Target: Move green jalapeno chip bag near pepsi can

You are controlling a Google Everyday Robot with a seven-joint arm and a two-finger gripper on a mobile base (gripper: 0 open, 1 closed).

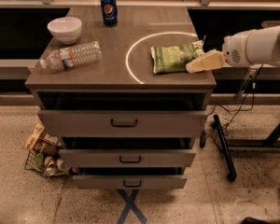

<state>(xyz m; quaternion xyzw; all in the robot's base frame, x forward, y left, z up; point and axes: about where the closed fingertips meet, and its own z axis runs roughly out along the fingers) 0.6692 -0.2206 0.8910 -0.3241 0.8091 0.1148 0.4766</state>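
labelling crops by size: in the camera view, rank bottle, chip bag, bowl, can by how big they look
chip bag and bottle: look about alike, unranked
bowl
can, smallest, though farthest back
pincer sits at the chip bag's right edge

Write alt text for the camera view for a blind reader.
A robot gripper reaches in from the picture's right to the end of a green jalapeno chip bag lying flat on a drawer cabinet. A pepsi can stands at the far edge; a white bowl and a water bottle on its side sit toward the picture's left.
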